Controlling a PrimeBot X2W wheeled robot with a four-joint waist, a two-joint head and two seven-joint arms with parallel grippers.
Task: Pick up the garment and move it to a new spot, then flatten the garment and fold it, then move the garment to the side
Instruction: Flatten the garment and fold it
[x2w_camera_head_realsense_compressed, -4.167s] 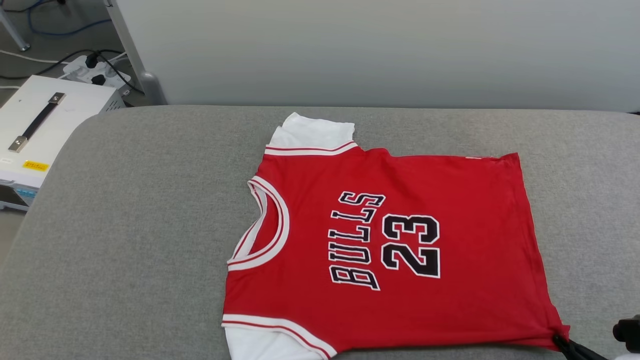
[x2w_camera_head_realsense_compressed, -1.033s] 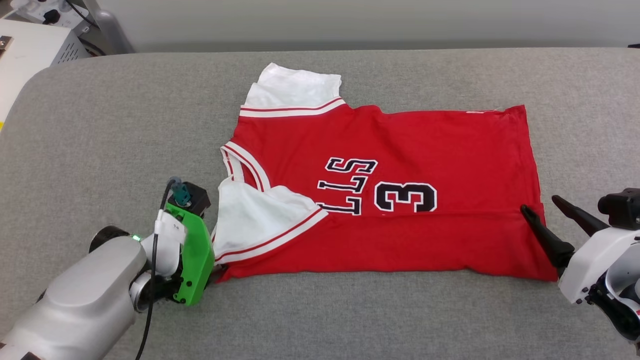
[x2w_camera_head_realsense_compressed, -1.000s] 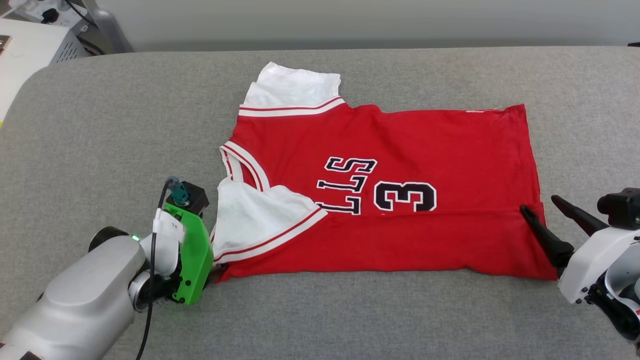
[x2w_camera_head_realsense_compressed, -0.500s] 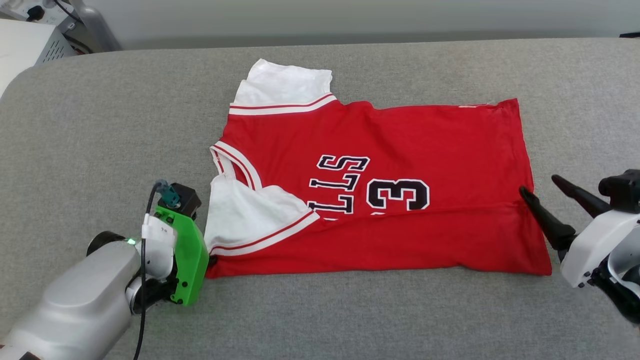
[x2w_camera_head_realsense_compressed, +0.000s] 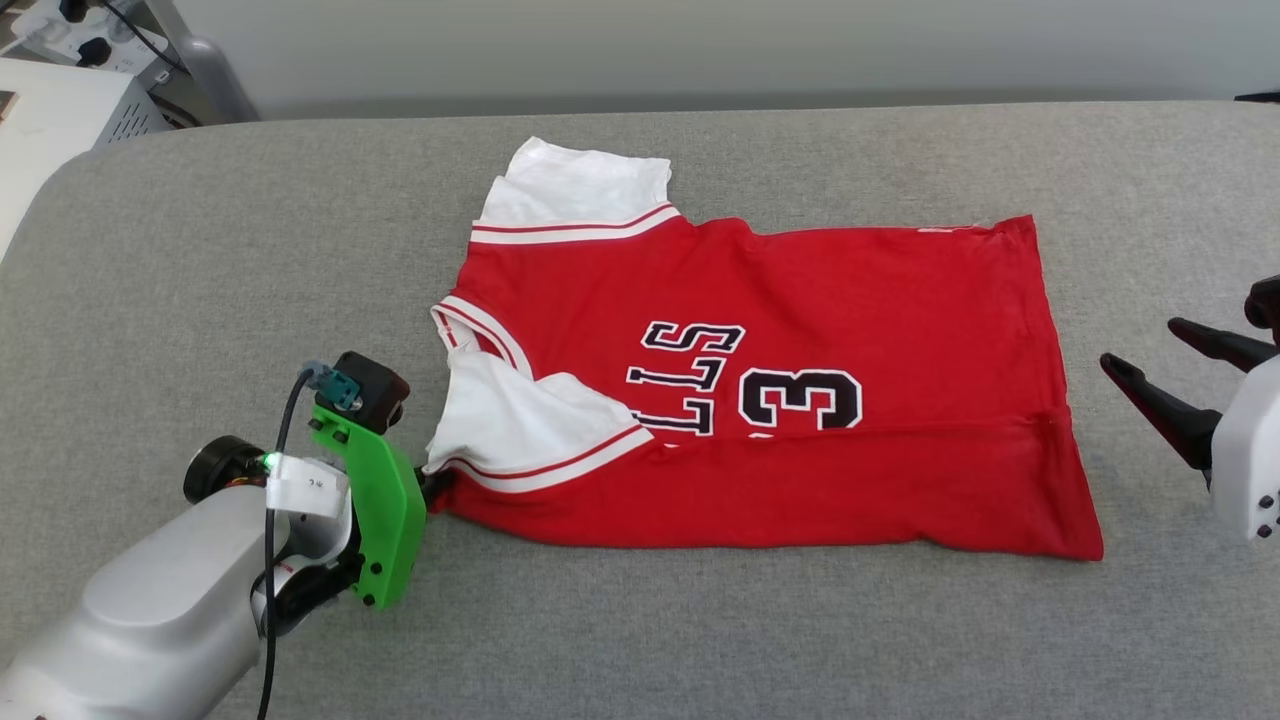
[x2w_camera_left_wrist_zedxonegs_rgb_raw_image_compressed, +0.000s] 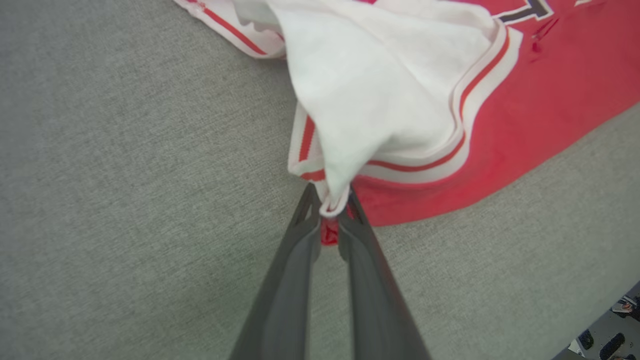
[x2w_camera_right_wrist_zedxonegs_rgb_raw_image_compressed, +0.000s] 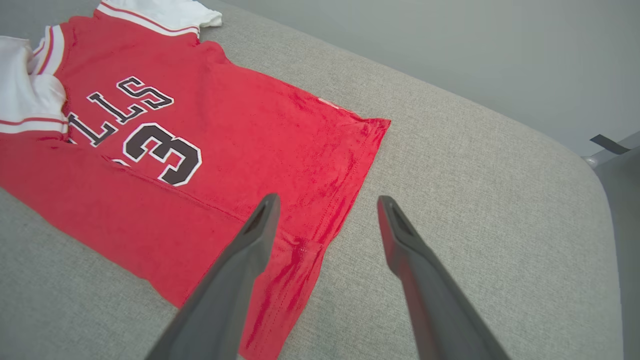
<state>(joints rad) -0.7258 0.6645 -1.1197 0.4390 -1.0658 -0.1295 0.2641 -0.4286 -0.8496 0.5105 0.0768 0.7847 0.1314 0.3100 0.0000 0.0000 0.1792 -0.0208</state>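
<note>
The garment (x2w_camera_head_realsense_compressed: 850, 300), a red jersey with white sleeves, lies on the grey padded table (x2w_camera_head_realsense_compressed: 250, 250), its near long edge folded up over the lettering. My left gripper (x2w_camera_left_wrist_zedxonegs_rgb_raw_image_compressed: 330, 220) is shut on the garment's (x2w_camera_left_wrist_zedxonegs_rgb_raw_image_compressed: 550, 100) near-left corner, pinching white sleeve and red cloth together. In the head view the left gripper (x2w_camera_head_realsense_compressed: 437, 488) is mostly hidden behind its green mount. The right gripper (x2w_camera_head_realsense_compressed: 1140, 343) is open, a little to the right of the hem and apart from it. In the right wrist view the right gripper (x2w_camera_right_wrist_zedxonegs_rgb_raw_image_compressed: 328, 200) hovers over the hem edge of the garment (x2w_camera_right_wrist_zedxonegs_rgb_raw_image_compressed: 250, 130).
A white equipment box (x2w_camera_head_realsense_compressed: 50, 110) and a power strip (x2w_camera_head_realsense_compressed: 60, 20) with cables sit beyond the table's rounded far-left corner. A pale wall (x2w_camera_head_realsense_compressed: 700, 40) runs along the far edge. Bare grey padding surrounds the jersey.
My left gripper has shut on the near-left corner and drawn it slightly up. The right gripper has pulled back to the right, off the hem. The head camera has shifted a little.
</note>
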